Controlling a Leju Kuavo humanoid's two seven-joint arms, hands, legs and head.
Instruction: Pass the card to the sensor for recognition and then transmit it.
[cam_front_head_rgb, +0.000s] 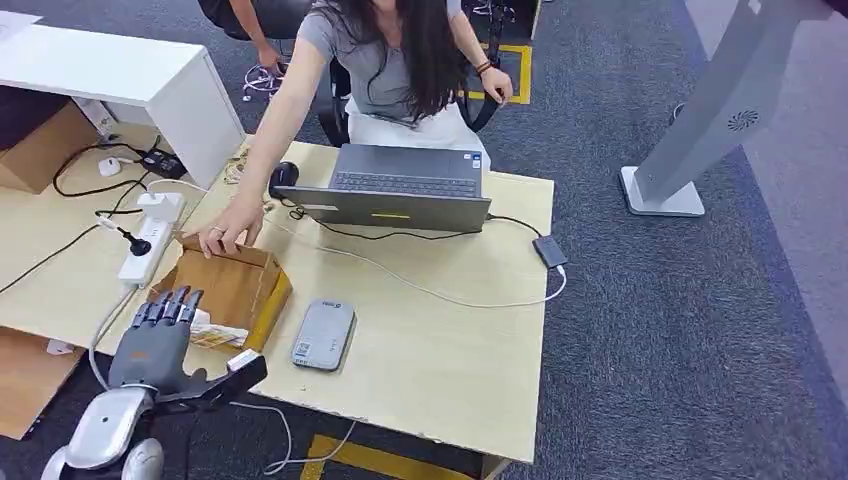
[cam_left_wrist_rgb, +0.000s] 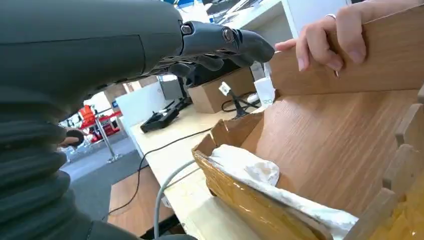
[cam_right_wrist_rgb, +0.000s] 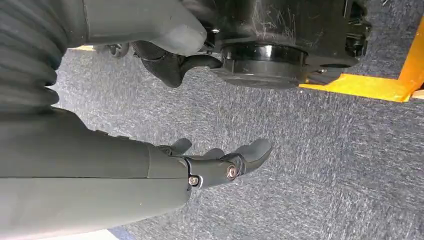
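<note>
The left hand (cam_front_head_rgb: 160, 335), lower left of the head view, hovers with fingers released above the cardboard box (cam_front_head_rgb: 245, 285). Inside lies a crumpled white cloth or tissue, probably light, thin and soft; pinch its edge. A person's hand (cam_front_head_rgb: 228, 232) steadies the box. The right hand (cam_right_wrist_rgb: 220, 162) hangs loosely open.

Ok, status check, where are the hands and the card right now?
Left hand open, over cardboard box, holding nothing. Right hand open, hanging above carpet. Card not identifiable; sensor untouched on table. Person's hand gripping the box's far wall.
</note>
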